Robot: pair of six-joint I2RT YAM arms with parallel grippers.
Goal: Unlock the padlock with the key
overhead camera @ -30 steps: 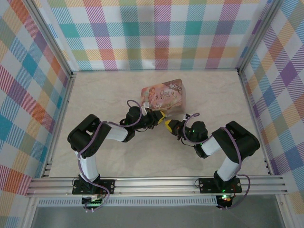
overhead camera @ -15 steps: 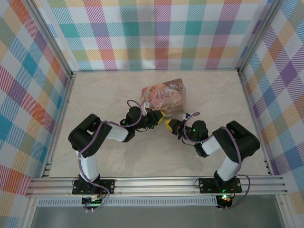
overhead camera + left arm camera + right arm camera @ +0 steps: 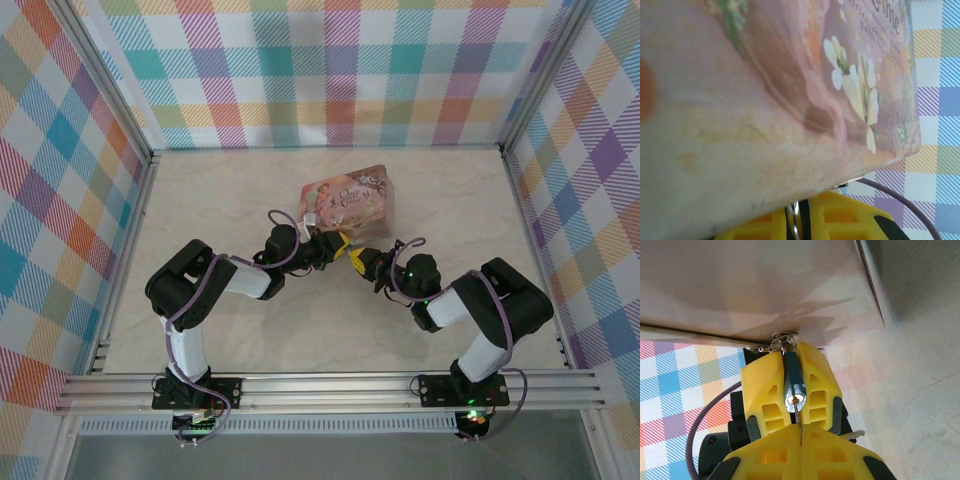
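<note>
The tiny padlock (image 3: 792, 375), dark blue with a silver keyhole face, is clamped between my left gripper's yellow fingers (image 3: 762, 385). Its metal shackle (image 3: 785, 340) reaches up to the edge of the pink illustrated tin (image 3: 348, 200). My right gripper (image 3: 801, 432) is shut on the thin key (image 3: 799, 419), whose tip sits in the keyhole. In the left wrist view the left gripper (image 3: 800, 222) is shut with the shiny shackle (image 3: 796, 227) between its fingers, right under the tin (image 3: 765, 100). From above, the left gripper (image 3: 335, 245) and right gripper (image 3: 358, 262) meet tip to tip just in front of the tin.
The tin lies on a beige tabletop (image 3: 220, 190) inside checked cloth walls (image 3: 330, 70). A metal rail (image 3: 330, 388) runs along the near edge by the arm bases. A purple cable (image 3: 900, 197) loops near the left fingers.
The right arm's elbow has drifted slightly to the right. Both grippers stay together at the padlock.
</note>
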